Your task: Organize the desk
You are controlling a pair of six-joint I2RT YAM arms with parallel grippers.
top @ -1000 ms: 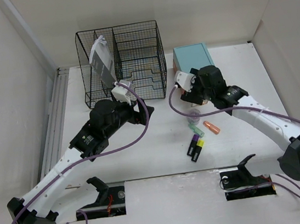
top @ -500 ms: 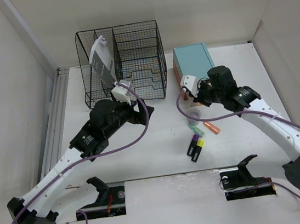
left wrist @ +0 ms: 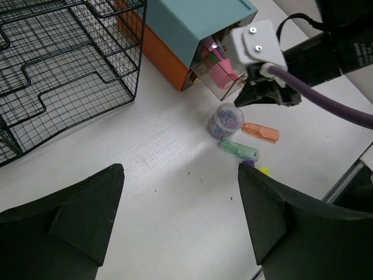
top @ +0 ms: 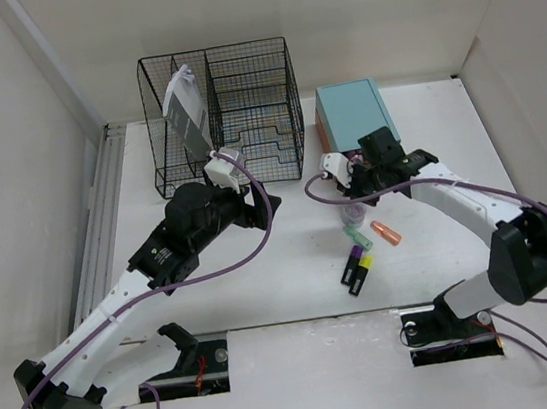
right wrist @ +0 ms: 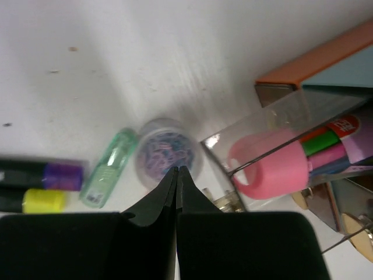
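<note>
- The right gripper [right wrist: 176, 175], pinched shut on nothing, hangs over the clip jar [right wrist: 168, 153], at six o'clock from the teal box's open drawer [right wrist: 274, 154].
- The left gripper [left wrist: 180, 172], spread wide and empty, hangs near the wire rack [top: 221, 111], at eleven o'clock on the white desk [top: 295, 292] beneath both arms.
- Risk: if the right gripper comes down shut, it could knock the jar into the markers [top: 356, 272] or catch the drawer's lip.

**Our white desk [top: 280, 178] and what lies on it**

We see a grey ribbed rail [top: 104, 217] along its left edge. At the far side stand a black wire-mesh rack [top: 222, 120] and, to its right, a teal drawer box [top: 352, 113] with an orange base. Just in front of the box we find a small clear tub of paper clips [left wrist: 225, 121], with a green piece [left wrist: 239, 150] and an orange piece [left wrist: 260, 132] beside it. Nearer to us a purple-capped highlighter [top: 355, 257] and a yellow-capped highlighter [top: 361, 274] lie side by side.
</note>
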